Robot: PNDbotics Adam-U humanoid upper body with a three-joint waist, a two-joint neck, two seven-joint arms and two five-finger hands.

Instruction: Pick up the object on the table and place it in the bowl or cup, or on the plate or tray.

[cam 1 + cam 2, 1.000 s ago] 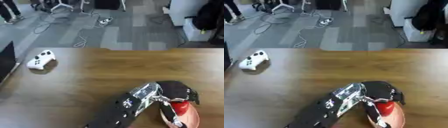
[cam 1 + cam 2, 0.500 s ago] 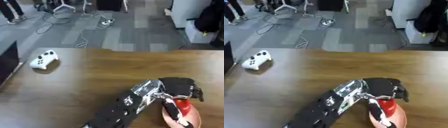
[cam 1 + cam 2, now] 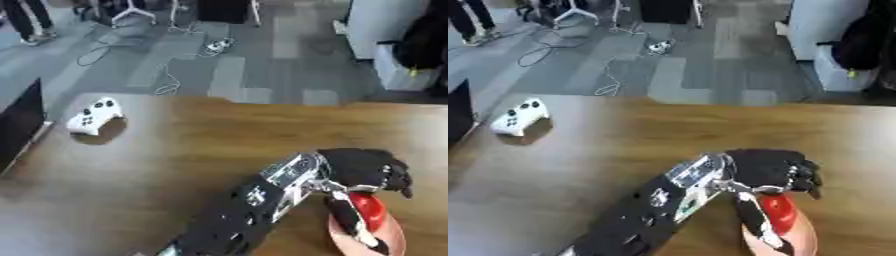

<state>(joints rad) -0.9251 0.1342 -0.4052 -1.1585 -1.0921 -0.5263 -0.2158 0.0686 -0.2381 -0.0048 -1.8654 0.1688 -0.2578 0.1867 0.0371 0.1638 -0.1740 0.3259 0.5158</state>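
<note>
Red object (image 3: pixel 369 212) resting on pink plate (image 3: pixel 392 241) near counter (image 3: pixel 192 150) front edge. Left hand (image 3: pixel 363 168) above, fingers curled, gripping nothing. White controller (image 3: pixel 94 116) well apart at far left edge.

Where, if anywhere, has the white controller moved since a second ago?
No. The white controller still lies by the table's far left corner; only the camera shifted.

We are viewing an office or lab: a wooden table (image 3: pixel 201 145) is standing on grey carpet tiles (image 3: pixel 232 75), cables (image 3: pixel 166 87) are trailing across them, and a white game controller (image 3: pixel 94 116) is lying on the table.
</note>
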